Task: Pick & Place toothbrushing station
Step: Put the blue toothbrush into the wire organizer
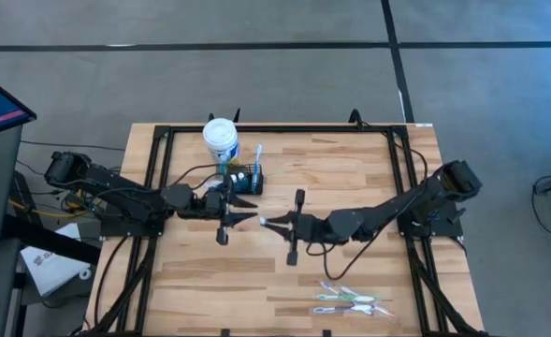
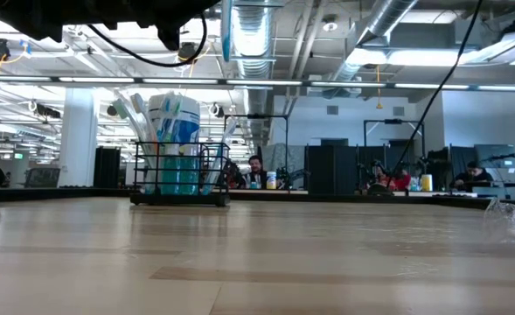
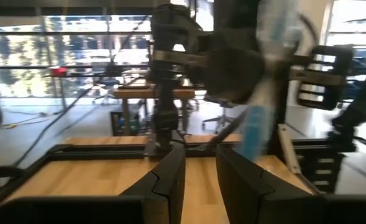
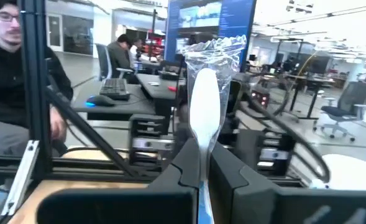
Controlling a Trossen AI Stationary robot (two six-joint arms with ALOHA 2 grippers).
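The black caddy (image 1: 244, 178) stands on the table at the far left centre and holds blue items and an upright toothbrush. It also shows in the low view (image 2: 178, 179). A white blue-labelled tub (image 1: 221, 139) stands just behind it. My right gripper (image 1: 275, 223) is at the table's middle, shut on a white toothbrush in a clear wrapper (image 4: 204, 106). My left gripper (image 1: 245, 212) faces it from the left, just in front of the caddy. It is open and empty, as its wrist view (image 3: 200, 180) shows. My right gripper pinches the wrapped toothbrush between its two fingers (image 4: 227, 171), with the place of contact low on the brush (image 4: 202, 163). The fingers point across the brush. Its rounded white end and crumpled wrapper stick up above the fingertips, clear of the table.
Several more wrapped toothbrushes (image 1: 352, 301) lie near the table's front edge on the right. A black frame rail (image 1: 284, 131) runs around the table. People sit at desks in the room beyond (image 4: 9, 81).
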